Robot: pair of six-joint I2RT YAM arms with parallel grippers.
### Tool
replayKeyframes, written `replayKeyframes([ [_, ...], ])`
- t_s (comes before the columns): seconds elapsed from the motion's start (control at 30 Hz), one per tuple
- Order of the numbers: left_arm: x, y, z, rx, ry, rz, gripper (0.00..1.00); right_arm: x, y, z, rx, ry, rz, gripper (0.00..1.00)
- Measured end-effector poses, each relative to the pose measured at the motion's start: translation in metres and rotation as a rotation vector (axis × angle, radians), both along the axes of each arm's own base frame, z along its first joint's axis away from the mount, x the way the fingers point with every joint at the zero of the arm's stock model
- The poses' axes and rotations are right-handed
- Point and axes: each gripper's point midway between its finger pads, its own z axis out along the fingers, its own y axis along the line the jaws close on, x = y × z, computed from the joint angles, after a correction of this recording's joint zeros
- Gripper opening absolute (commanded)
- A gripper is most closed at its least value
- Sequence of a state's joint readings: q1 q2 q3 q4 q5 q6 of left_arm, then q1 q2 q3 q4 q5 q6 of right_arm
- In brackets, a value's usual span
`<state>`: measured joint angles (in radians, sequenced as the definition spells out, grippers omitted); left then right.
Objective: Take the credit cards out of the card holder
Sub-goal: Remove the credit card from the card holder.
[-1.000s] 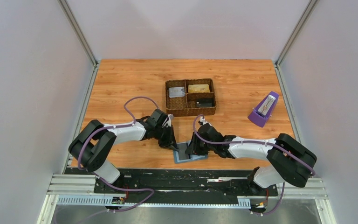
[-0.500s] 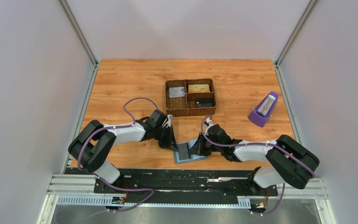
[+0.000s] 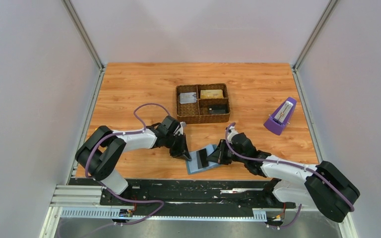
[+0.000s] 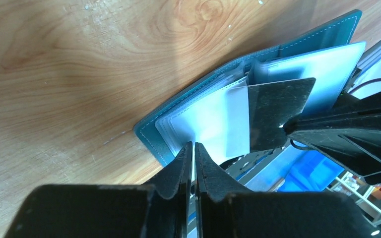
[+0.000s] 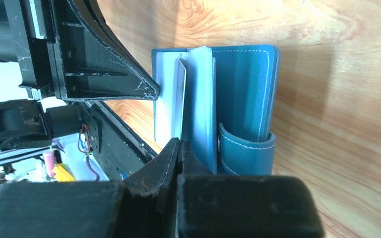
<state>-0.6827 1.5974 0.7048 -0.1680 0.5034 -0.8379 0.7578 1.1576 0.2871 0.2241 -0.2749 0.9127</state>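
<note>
Firmly closed, the right gripper [image 3: 212, 157] pinches a dark card [image 3: 203, 158] by one end. The card stands over the inner leaves of the open holder [image 3: 196, 167] (I cannot tell if its other end sits in a pocket). The left gripper [image 3: 186, 154] has its fingers together on the holder's near leaf edge. The holder lies on the table [image 3: 129, 89] between both arms. A tray [image 3: 188, 119] and a metronome [image 3: 280, 116] stand behind, well apart.
</note>
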Motion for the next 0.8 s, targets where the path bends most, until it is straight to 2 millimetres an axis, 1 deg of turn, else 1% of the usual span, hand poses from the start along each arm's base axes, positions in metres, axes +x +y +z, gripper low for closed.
replayKeyframes([
  [0.23,0.004,0.002,0.005,0.043,-0.004,-0.003,0.29,0.0,-0.009,0.009,-0.054,-0.097,0.044,0.0],
  [0.33,0.005,0.002,0.013,0.049,-0.007,0.0,0.34,0.005,-0.011,0.02,-0.079,-0.17,0.07,0.0],
  [0.37,0.006,0.001,0.017,0.045,-0.012,0.0,0.37,0.006,-0.011,0.025,-0.088,-0.197,0.083,0.0],
  [0.47,0.01,-0.003,0.039,0.014,-0.045,0.005,0.44,0.013,-0.012,0.037,-0.121,-0.278,0.116,0.0],
  [0.53,0.016,-0.008,0.061,-0.021,-0.082,0.011,0.49,0.017,-0.013,0.045,-0.143,-0.336,0.139,0.0],
  [0.6,0.021,-0.012,0.083,-0.063,-0.122,0.024,0.52,0.02,-0.014,0.051,-0.169,-0.397,0.163,0.0],
  [0.7,0.026,-0.016,0.117,-0.137,-0.164,0.065,0.56,0.018,-0.014,0.056,-0.221,-0.499,0.221,0.0],
  [0.8,0.027,-0.014,0.143,-0.208,-0.167,0.118,0.6,0.016,-0.014,0.062,-0.271,-0.609,0.271,0.0],
])
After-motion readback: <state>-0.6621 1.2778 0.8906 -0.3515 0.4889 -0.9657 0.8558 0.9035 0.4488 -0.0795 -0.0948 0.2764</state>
